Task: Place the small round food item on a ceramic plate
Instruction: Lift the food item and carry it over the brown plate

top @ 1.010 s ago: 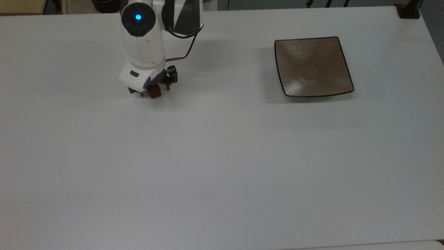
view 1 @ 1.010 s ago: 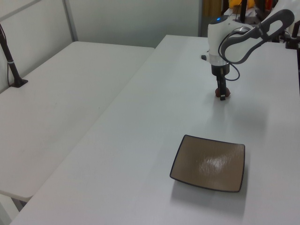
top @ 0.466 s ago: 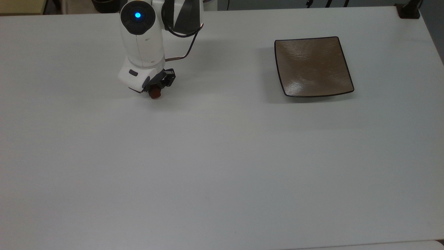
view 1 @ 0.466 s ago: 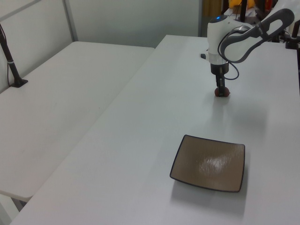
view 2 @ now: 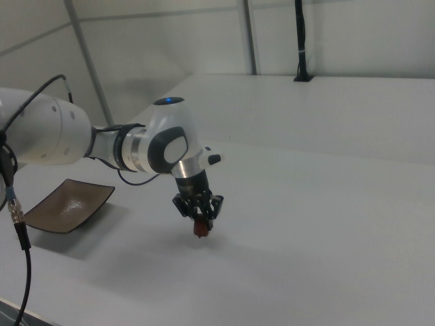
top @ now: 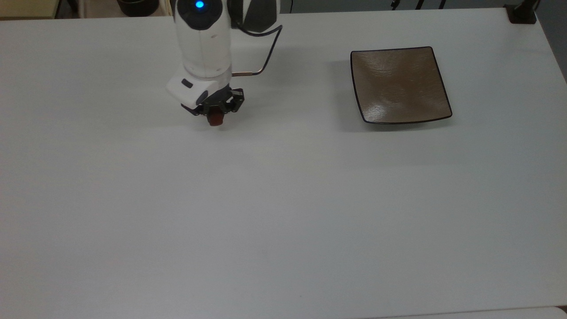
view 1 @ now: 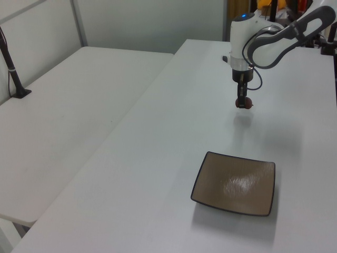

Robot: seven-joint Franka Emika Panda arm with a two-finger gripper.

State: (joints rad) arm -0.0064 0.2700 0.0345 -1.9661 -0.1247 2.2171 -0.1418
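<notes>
Above the white table (top: 283,199), the gripper (top: 215,116) is holding the small round food item (top: 215,119) pinched between its jaws, well apart from the ceramic plate (top: 398,84). Carrying it level toward the top view's right, staying clear of the upturned rim, looks wisest.

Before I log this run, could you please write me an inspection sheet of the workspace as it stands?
Surface: white table, bare apart from the plate.
Job's things: small glossy reddish-brown food chunk held above the table; square brown glazed ceramic plate holds nothing, apart toward the top view's right.
Clutter: nothing seen.
Grippers: black two-finger gripper shut on the chunk, lifted clear in the right view.
Cables: black cable looping off the white arm.
Surroundings: second white table; black post.
</notes>
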